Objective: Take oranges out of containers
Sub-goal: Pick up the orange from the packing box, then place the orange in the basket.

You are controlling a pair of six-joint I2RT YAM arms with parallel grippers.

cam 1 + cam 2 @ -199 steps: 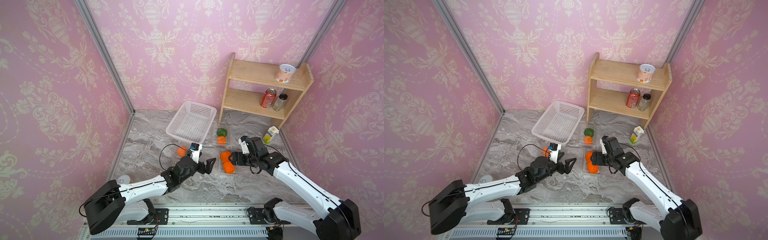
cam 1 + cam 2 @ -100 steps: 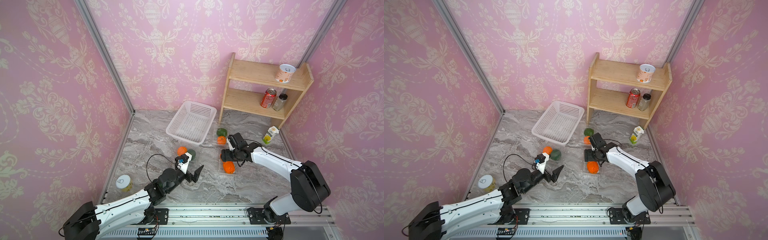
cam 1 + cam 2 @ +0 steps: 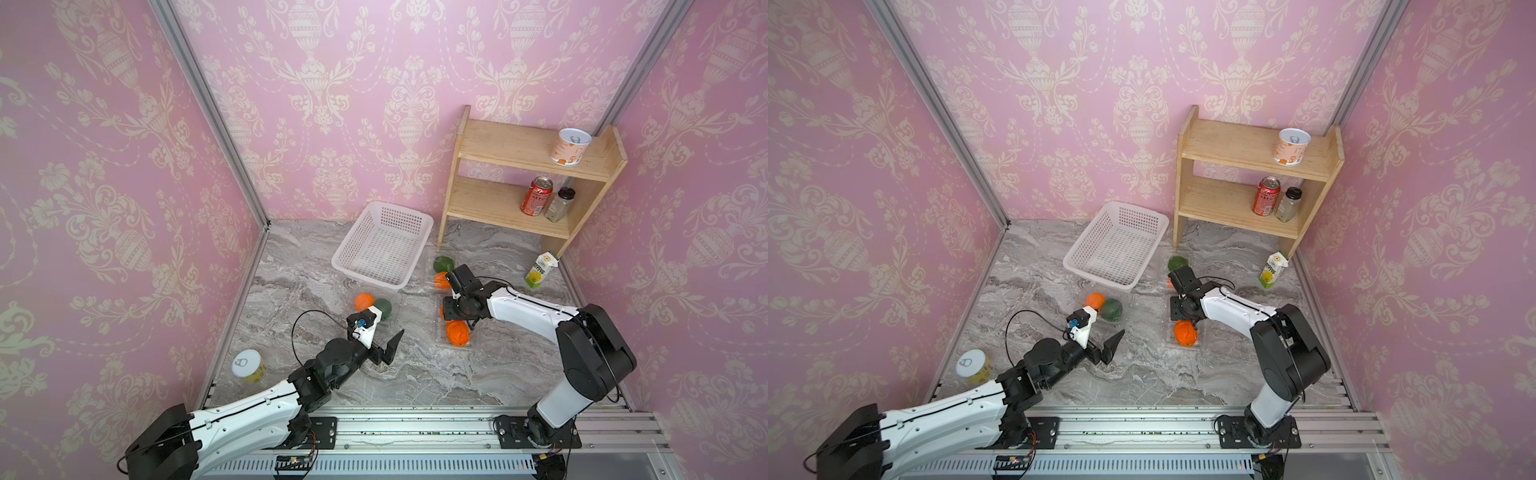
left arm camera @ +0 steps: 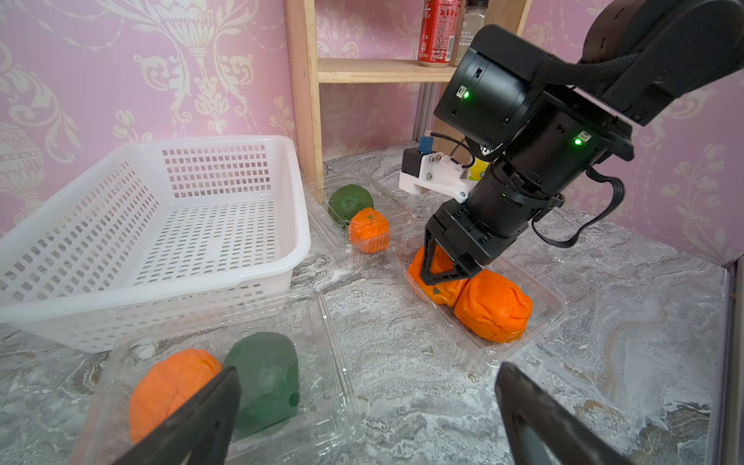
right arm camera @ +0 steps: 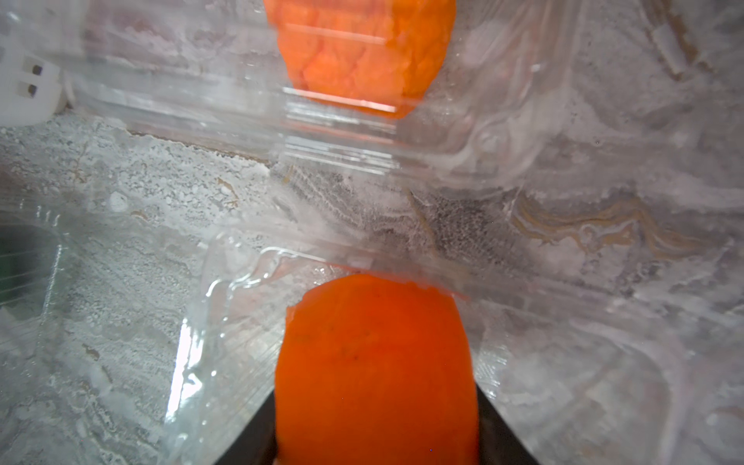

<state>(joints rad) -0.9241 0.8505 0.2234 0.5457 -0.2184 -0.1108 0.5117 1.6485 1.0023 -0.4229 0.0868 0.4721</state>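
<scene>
Closing the right gripper (image 4: 443, 270) onto an orange (image 5: 374, 362) in its clear tray (image 4: 560, 311), jaws narrowed to pinch both flanks; sets up the lift-out. Keeps left gripper (image 4: 368, 372) withdrawn, jaws wide.

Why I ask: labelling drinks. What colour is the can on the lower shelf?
Red can, clearest in left wrist view.
</scene>
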